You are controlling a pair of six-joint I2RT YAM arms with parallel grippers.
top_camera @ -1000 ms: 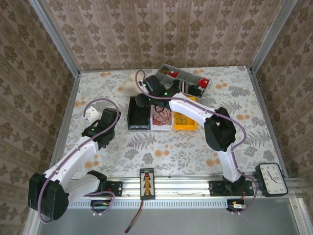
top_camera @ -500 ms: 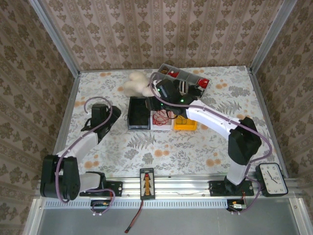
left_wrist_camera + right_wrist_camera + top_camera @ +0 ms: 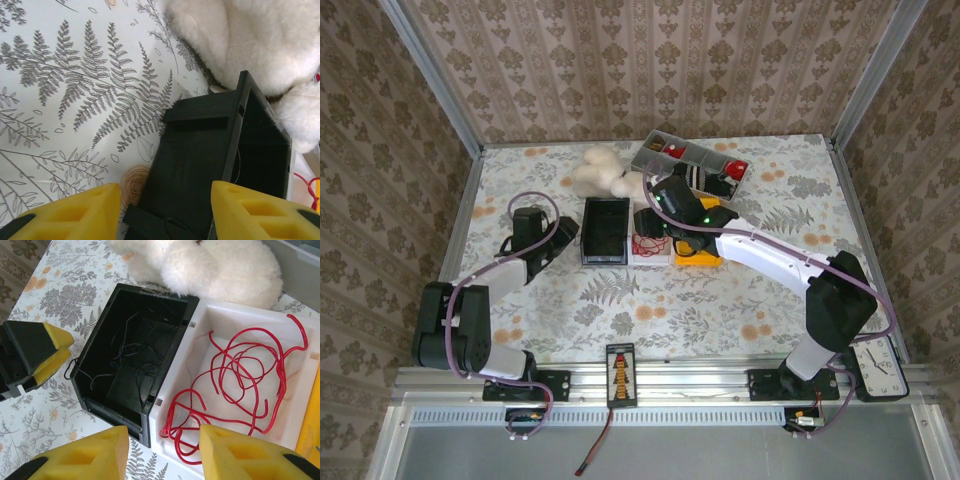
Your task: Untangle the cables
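Note:
A red cable (image 3: pixel 240 371) lies in loose loops in the white bin (image 3: pixel 220 320); from above it shows as a red tangle (image 3: pixel 650 243). Thin black cable (image 3: pixel 125 347) lies in the black bin (image 3: pixel 107 390) beside it. My right gripper (image 3: pixel 165 455) hangs open above the seam between the two bins, holding nothing. My left gripper (image 3: pixel 165 212) is open at the black bin's (image 3: pixel 200 165) left end, its wall between the fingers and bare table beside the left finger (image 3: pixel 75 212). From above, the left gripper (image 3: pixel 572 232) is beside the black bin (image 3: pixel 604 230).
A white plush toy (image 3: pixel 600 172) lies just behind the bins. A yellow bin (image 3: pixel 703 250) adjoins the white one on the right. A grey compartment tray (image 3: pixel 695 158) stands at the back. A clock (image 3: pixel 876 364) sits at the near right corner.
The left arm swung right to the black bin and its jaws narrowed. The right gripper moved from over the black bin toward the white bin.

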